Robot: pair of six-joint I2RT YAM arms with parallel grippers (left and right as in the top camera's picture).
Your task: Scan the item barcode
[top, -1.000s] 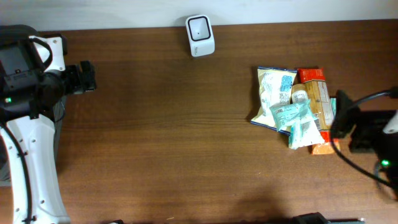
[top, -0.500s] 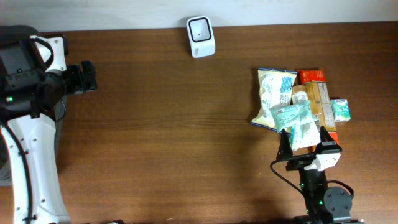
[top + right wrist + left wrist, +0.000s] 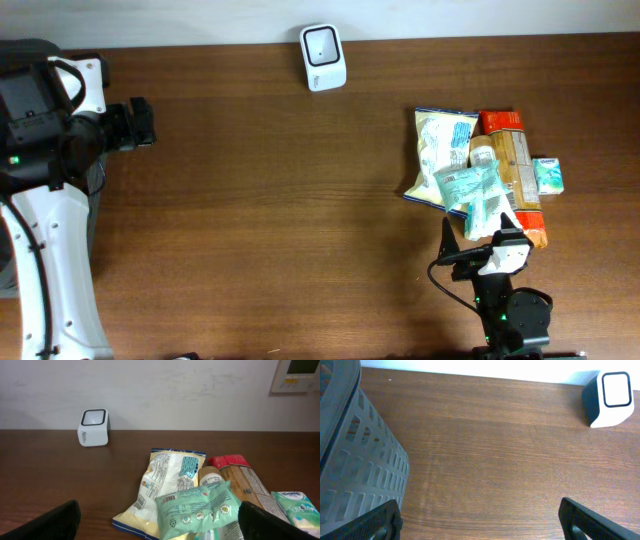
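Packets (image 3: 480,175) lie heaped on the right side of the table (image 3: 260,220), well apart from the white scanner (image 3: 322,44), which stands at the far edge by the wall (image 3: 165,390). From above I can pick out a cream bag (image 3: 441,148) on the left of the heap. A teal packet (image 3: 476,196) lies across its lower corner, and a long orange pack (image 3: 514,160) runs alongside. A small teal box (image 3: 547,175) touches that pack's right edge. The right gripper (image 3: 479,240) sits just on the near side of the heap with its two fingers spread wide and nothing between them, the teal packet right in front of it. Through the right wrist camera the cream bag (image 3: 169,482) and the teal packet (image 3: 199,509) fill the middle of the view between the dark fingers (image 3: 50,522). A round lid (image 3: 210,478) pokes up between the bag and the orange pack (image 3: 242,480), the small teal box (image 3: 295,505) lies at the right, and the scanner (image 3: 93,427) stands far back on the left. The left gripper (image 3: 148,124) hangs at the far left of the table, also spread wide and holding nothing. Its own camera shows bare wood between the fingers (image 3: 375,524), a grey slotted basket (image 3: 350,460) on the left and the scanner (image 3: 611,397) in the upper right corner.
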